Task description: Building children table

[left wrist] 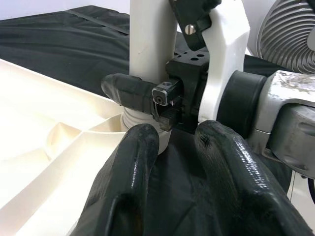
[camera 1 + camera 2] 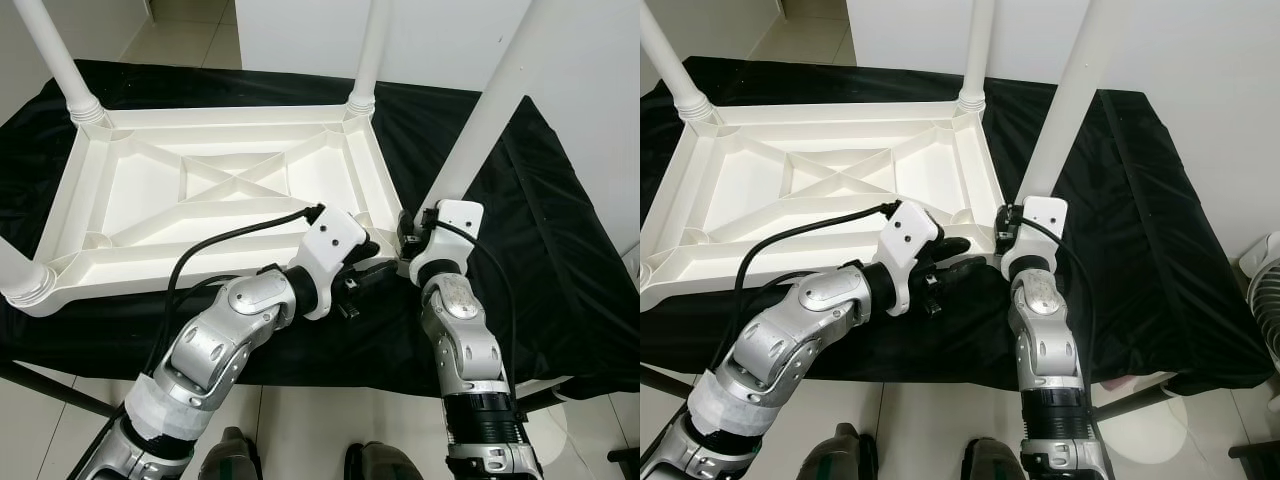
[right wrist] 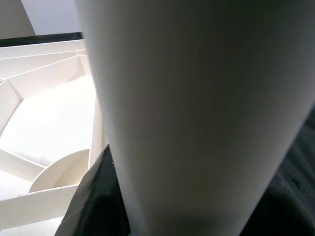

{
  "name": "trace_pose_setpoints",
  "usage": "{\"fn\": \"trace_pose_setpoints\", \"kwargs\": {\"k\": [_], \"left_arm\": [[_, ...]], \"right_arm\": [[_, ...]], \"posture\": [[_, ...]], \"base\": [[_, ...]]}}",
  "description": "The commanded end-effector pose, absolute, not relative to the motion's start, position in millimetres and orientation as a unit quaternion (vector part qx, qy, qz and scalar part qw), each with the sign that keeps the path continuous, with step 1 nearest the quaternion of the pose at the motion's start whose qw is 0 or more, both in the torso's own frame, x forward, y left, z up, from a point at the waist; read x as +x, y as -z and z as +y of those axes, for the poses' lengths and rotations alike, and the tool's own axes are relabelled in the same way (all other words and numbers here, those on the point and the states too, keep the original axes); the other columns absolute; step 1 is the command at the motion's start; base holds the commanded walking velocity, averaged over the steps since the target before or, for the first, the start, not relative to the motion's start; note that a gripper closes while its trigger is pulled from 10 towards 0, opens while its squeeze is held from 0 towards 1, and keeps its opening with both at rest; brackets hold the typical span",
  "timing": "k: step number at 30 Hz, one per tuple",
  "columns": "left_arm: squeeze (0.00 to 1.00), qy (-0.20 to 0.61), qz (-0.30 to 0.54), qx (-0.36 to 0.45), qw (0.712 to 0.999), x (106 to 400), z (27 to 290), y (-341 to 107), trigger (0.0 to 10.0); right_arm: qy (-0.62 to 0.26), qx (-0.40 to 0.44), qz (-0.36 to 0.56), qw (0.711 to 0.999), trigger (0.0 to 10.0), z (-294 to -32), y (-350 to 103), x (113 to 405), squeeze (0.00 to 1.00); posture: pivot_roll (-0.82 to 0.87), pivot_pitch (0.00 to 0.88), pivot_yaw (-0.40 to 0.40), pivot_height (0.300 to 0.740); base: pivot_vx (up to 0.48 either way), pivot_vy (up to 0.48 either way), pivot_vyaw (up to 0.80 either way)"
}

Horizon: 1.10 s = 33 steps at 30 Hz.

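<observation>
One upturned tabletop (image 2: 150, 200), four legs; right gripper (image 1: 162, 101) fingers grasping near leg (image 2: 490, 120); left gripper (image 1: 172, 162) fingers released.

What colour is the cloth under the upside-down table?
Black. The cloth shows best in the left eye view, spread under the white table.

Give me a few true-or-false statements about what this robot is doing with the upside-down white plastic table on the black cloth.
1. The white plastic tabletop lies upside down on a black cloth. True.
2. The right gripper is closed around a white plastic leg near its base. True.
3. The left gripper is carrying a leg. False: it holds nothing, fingers apart beside the corner.
4. The tabletop's underside is smooth and flat. False: it has raised crossing ribs.
5. A grey fan stands nearby. True.
</observation>
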<state>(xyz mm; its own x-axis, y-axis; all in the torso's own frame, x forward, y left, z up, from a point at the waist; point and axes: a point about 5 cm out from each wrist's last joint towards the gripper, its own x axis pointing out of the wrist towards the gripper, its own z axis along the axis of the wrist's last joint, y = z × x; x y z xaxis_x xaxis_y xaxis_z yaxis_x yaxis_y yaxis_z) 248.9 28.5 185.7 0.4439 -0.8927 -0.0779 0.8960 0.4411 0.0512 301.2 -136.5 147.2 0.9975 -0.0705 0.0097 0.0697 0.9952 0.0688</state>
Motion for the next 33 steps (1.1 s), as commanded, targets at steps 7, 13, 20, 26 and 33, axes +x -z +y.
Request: {"fn": "trace_pose_setpoints", "kwargs": {"k": [7, 13, 20, 26, 33], "left_arm": [[0.0, 0.534, 0.025, 0.048, 0.843, 248, 26, -184, 10.0], [0.0, 0.536, 0.025, 0.046, 0.843, 247, 24, -184, 10.0], [0.0, 0.537, 0.026, 0.049, 0.842, 246, 24, -183, 10.0], [0.0, 0.539, 0.029, 0.051, 0.84, 244, 24, -183, 10.0], [0.0, 0.536, 0.033, 0.055, 0.842, 244, 27, -183, 10.0]], "right_arm": [[0.034, 0.036, 0.04, 0.998, 10.0, -140, -135, 298, 0.0], [0.031, 0.04, 0.035, 0.998, 10.0, -140, -140, 297, 1.0], [0.016, 0.036, 0.029, 0.999, 10.0, -137, -141, 295, 1.0], [-0.027, 0.029, 0.006, 0.999, 10.0, -144, -148, 294, 1.0], [-0.125, -0.014, 0.02, 0.992, 10.0, -154, -149, 299, 0.0]], "posture": [[-0.06, 0.076, -0.012, 0.74], [-0.06, 0.066, -0.019, 0.74], [-0.06, 0.064, -0.019, 0.74], [-0.05, 0.062, -0.009, 0.74], [-0.02, 0.071, -0.011, 0.74]], "base": [[0.0, 0.0, 0.0], [0.0, 0.0, 0.0], [0.0, 0.0, 0.0], [0.0, 0.0, 0.0], [0.0, 0.0, 0.0]]}}
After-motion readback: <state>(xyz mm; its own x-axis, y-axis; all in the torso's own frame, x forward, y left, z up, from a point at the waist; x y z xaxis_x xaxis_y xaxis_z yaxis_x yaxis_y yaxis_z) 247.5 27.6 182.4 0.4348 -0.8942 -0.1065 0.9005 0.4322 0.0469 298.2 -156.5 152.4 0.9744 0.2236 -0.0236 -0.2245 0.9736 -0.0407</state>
